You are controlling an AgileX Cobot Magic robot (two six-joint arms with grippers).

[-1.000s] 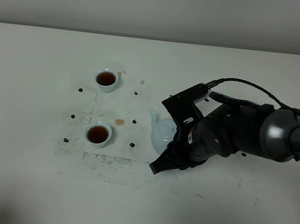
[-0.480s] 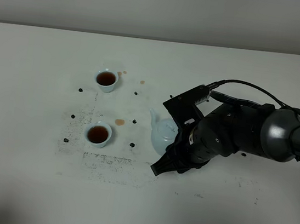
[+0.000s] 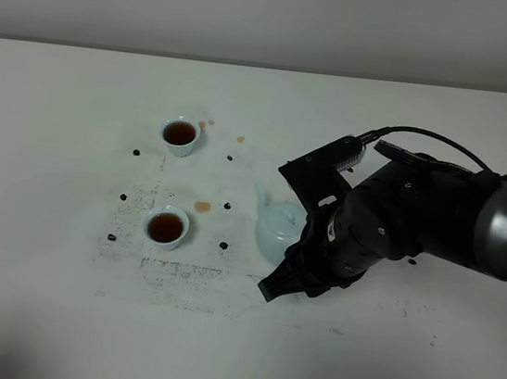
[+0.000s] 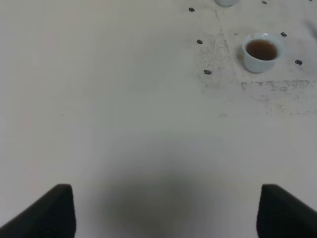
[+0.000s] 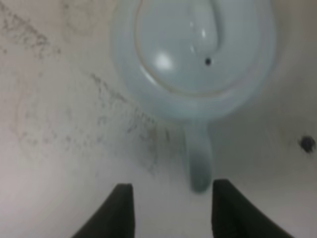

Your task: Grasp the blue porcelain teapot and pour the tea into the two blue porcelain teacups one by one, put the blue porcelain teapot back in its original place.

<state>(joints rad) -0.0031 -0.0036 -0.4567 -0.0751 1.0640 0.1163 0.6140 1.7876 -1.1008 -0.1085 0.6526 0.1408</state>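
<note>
The blue porcelain teapot (image 3: 274, 229) stands upright on the white table, spout pointing left, with its right side hidden under my right arm (image 3: 408, 219). In the right wrist view the lid (image 5: 195, 44) and the loop handle (image 5: 198, 166) show from above. My right gripper (image 5: 177, 210) is open, its fingers either side of the handle's end without touching it. The two blue porcelain teacups, far (image 3: 179, 133) and near (image 3: 166, 228), hold dark tea left of the teapot. My left gripper (image 4: 163, 213) is open and empty, with the near cup (image 4: 261, 51) far ahead of it.
Brown tea stains (image 3: 202, 206) and dark specks (image 3: 223, 244) lie scattered around the cups and teapot. A grey wall (image 3: 276, 15) runs along the table's back edge. The black cable (image 3: 428, 138) arches over my right arm.
My right arm has shifted slightly right and back from the teapot. The teapot and both cups have not moved.
</note>
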